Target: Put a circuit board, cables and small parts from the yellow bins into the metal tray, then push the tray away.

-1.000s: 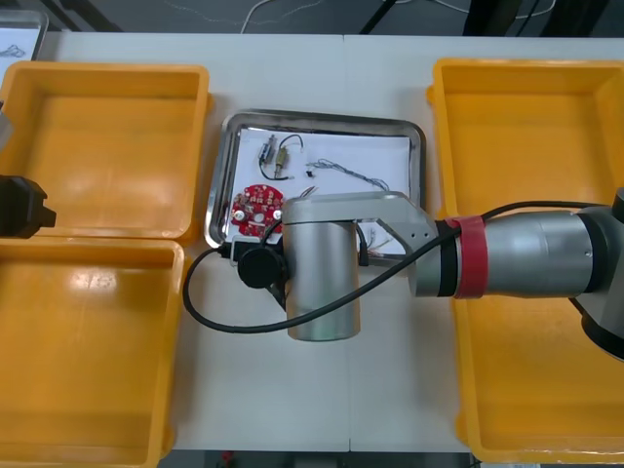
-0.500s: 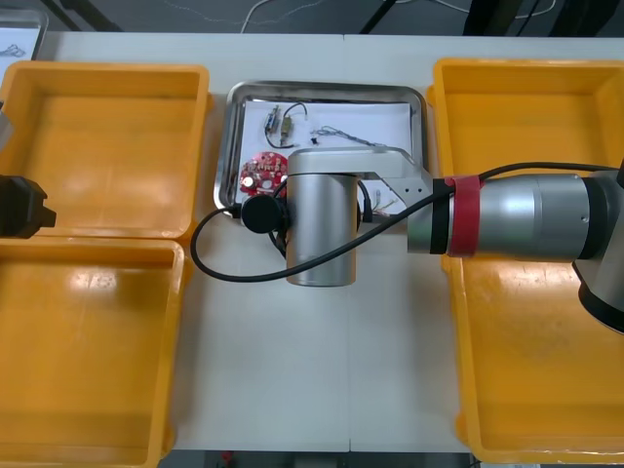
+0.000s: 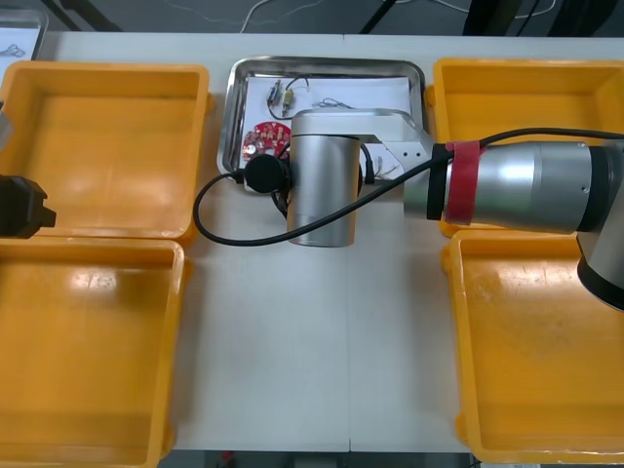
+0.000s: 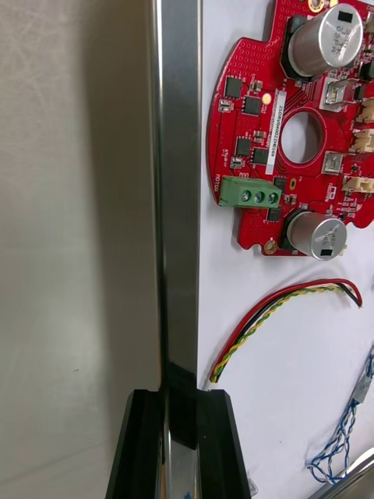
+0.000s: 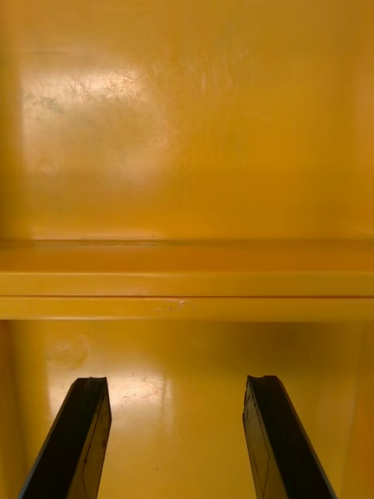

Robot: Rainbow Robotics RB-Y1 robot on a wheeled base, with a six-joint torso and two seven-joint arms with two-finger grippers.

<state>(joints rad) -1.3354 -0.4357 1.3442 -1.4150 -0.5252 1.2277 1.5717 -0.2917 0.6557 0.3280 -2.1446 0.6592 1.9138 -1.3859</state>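
The metal tray (image 3: 234, 107) lies at the table's far side between the yellow bins, white inside. It holds a round red circuit board (image 3: 265, 139), small metal parts (image 3: 283, 96) and thin cables (image 3: 336, 101). My right arm (image 3: 322, 185) reaches over the tray's near edge. In the right wrist view my right gripper (image 4: 181, 398) is shut on the tray's rim (image 4: 178, 195). Beside the rim lie the circuit board (image 4: 296, 132), a red and yellow cable (image 4: 273, 312) and a blue and white cable (image 4: 343, 437). My left gripper (image 5: 175, 390) stands open over a bin's rim (image 5: 187, 281), holding nothing.
Two yellow bins (image 3: 107, 146) (image 3: 88, 351) stand at the left and two (image 3: 526, 97) (image 3: 536, 351) at the right, all looking bare inside. The left arm (image 3: 19, 205) is parked at the left edge. Bare table (image 3: 312, 341) lies in front of the tray.
The tray has slid toward the table's far edge, with the right arm moving along with it. The left arm has stayed still.
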